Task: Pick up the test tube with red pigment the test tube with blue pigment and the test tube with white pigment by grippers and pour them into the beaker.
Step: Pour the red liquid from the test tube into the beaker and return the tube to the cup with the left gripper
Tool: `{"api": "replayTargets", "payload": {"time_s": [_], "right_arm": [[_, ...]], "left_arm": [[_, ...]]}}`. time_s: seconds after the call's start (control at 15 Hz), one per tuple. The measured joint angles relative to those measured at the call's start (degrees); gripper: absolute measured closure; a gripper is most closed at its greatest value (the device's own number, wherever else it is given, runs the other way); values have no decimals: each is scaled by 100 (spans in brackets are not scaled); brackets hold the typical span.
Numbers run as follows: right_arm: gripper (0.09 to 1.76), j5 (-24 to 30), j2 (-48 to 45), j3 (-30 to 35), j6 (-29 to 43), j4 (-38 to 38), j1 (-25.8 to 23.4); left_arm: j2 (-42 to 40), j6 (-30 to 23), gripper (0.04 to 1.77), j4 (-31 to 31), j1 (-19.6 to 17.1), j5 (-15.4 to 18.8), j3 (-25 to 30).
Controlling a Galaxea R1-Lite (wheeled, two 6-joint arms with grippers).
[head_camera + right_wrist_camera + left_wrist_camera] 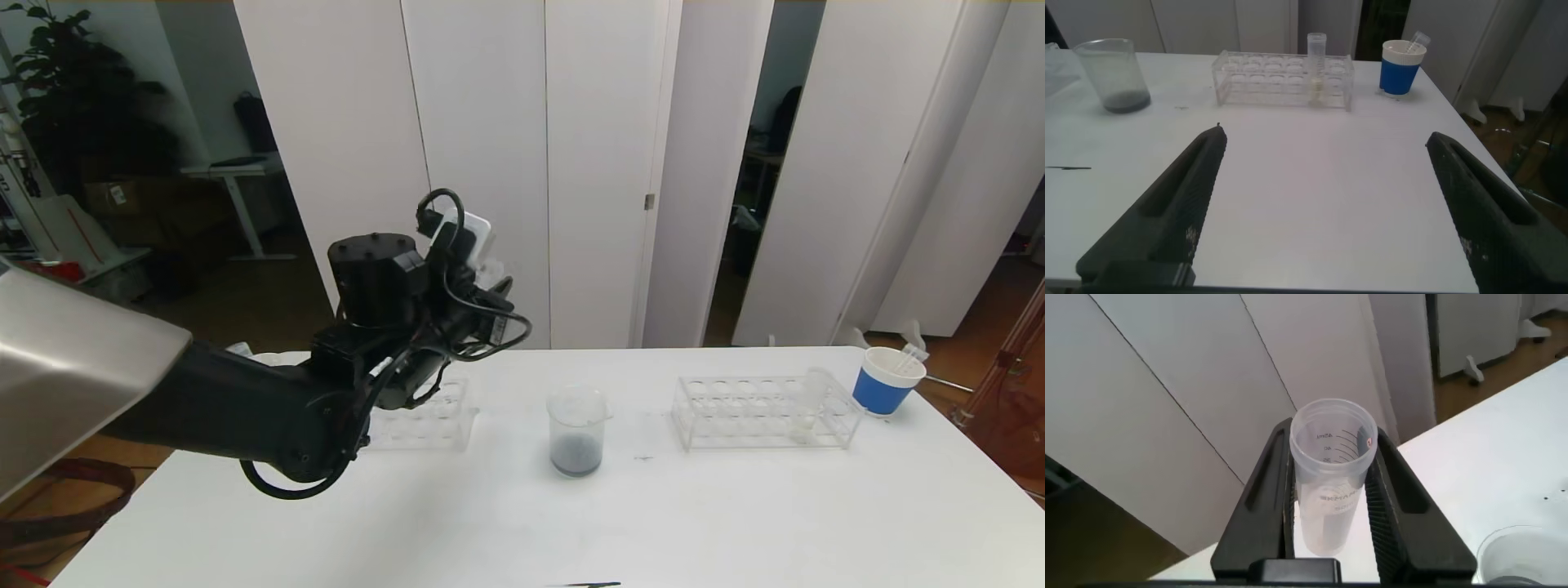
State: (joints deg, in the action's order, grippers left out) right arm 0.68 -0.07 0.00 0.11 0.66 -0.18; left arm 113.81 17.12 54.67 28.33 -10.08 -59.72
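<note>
Above the worktop, left of the beaker, our left gripper has its fingers clamped on an emptied-looking tube. White-pigment tube stands upright in right rack, nearer our wide-open, empty right gripper.

left rack partly hidden behind arm; held tube's bottom unseen
</note>
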Motion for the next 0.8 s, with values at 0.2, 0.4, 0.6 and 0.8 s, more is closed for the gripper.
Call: {"api": "replayTargets", "payload": {"time_s": [0.2, 0.4, 0.6, 0.8], "right_arm": [[10, -2, 0, 0, -1, 2, 0], [10, 0, 0, 0, -1, 2, 0], [10, -2, 0, 0, -4, 2, 0], [10, -2, 0, 0, -1, 2, 2]], "left_arm": [[-552, -1285, 122, -633, -33, -733, 132], [-824, -1607, 122, -619, -289, -995, 581], [-907, -1619, 122, -391, -1023, -1014, 1097], [-844, -1593, 122, 742, -1957, -1003, 1454]]}}
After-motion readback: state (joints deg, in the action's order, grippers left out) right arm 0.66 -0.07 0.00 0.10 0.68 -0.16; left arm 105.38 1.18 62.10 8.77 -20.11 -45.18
